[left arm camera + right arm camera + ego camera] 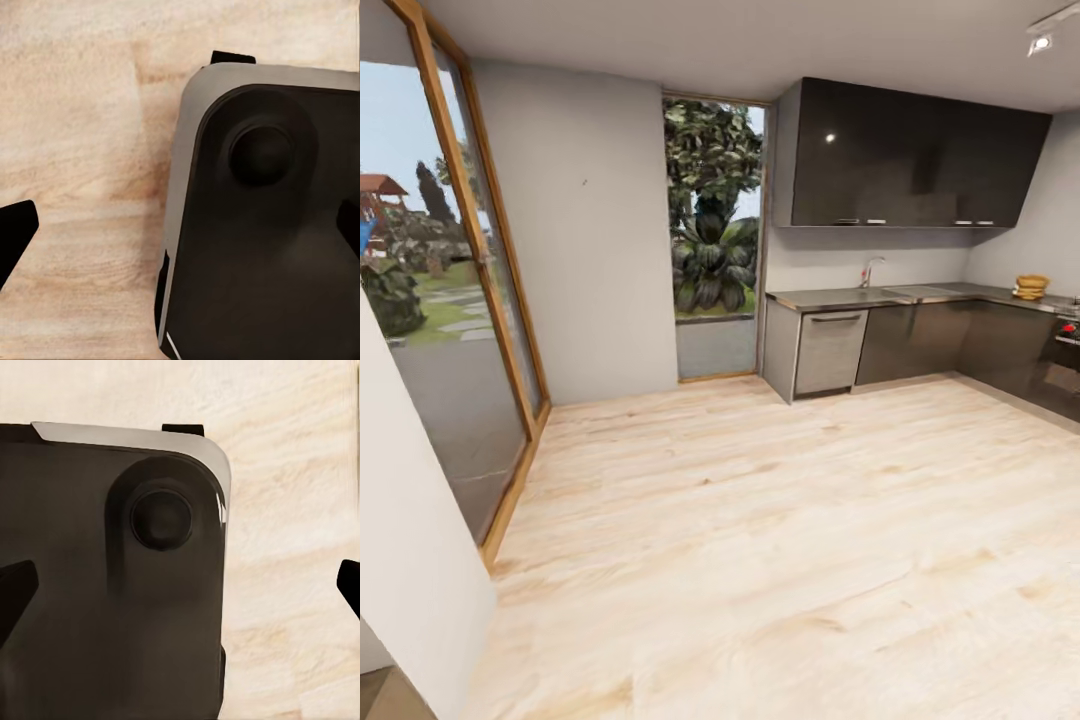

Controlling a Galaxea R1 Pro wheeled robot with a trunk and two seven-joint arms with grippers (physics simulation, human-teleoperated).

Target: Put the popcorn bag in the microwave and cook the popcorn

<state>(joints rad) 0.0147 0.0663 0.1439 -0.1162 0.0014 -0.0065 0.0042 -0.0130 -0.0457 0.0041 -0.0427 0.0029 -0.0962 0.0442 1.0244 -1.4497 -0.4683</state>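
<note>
I am looking across the kitchen from some way off. The grey steel countertop runs along the far right wall above dark cabinet fronts. Near its right end stands a small tan shape with a rolled rim, seemingly the popcorn bag; it is too small to be sure. The microwave is out of view. In the left wrist view my left gripper is open, its dark fingertips wide apart over my own dark base and the floor. My right gripper is open likewise above the base.
Pale wood floor stretches between me and the cabinets. A white wall corner stands close at the left, beside a wood-framed glass door. A tap, glossy upper cabinets and the hob's edge are at the right.
</note>
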